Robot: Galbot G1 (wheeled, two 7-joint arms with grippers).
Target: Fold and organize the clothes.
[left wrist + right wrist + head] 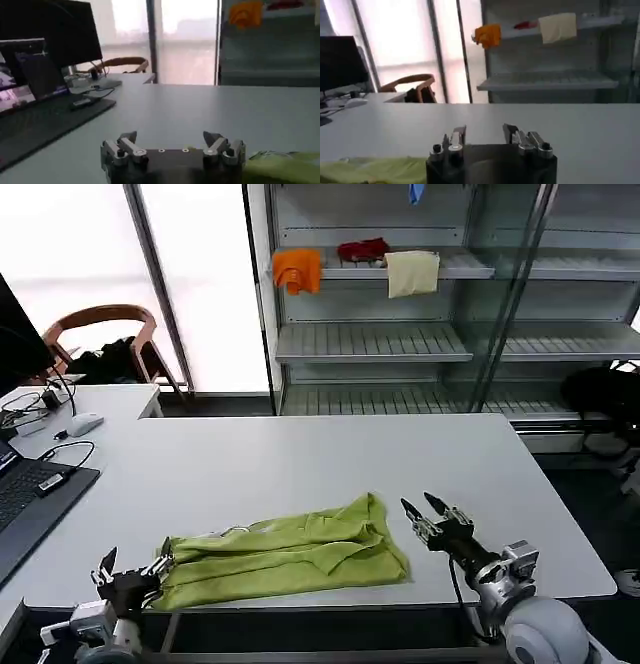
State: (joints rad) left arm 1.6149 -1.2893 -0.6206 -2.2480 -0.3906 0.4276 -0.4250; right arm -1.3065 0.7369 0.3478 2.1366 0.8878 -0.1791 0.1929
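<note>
The lime yellow-green T-shirt [285, 554] lies folded into a long crumpled band near the front edge of the white table [320, 459]. My left gripper [135, 566] is open at the shirt's left end, just off the cloth, and its wrist view has a strip of the green fabric [282, 165] at the side. My right gripper [425, 509] is open a little to the right of the shirt's right end, above bare table. The right wrist view shows the shirt's edge [372, 170] beside the open gripper [485, 134]. Nothing sits between either pair of fingers [212, 139].
A laptop [30, 499], cables and a mouse [83, 424] occupy the table's left side. Metal shelves [450, 344] stand behind the table, with an orange cloth [298, 269], a red item and a cream cloth [412, 272] on an upper shelf. A wooden chair [100, 334] stands at back left.
</note>
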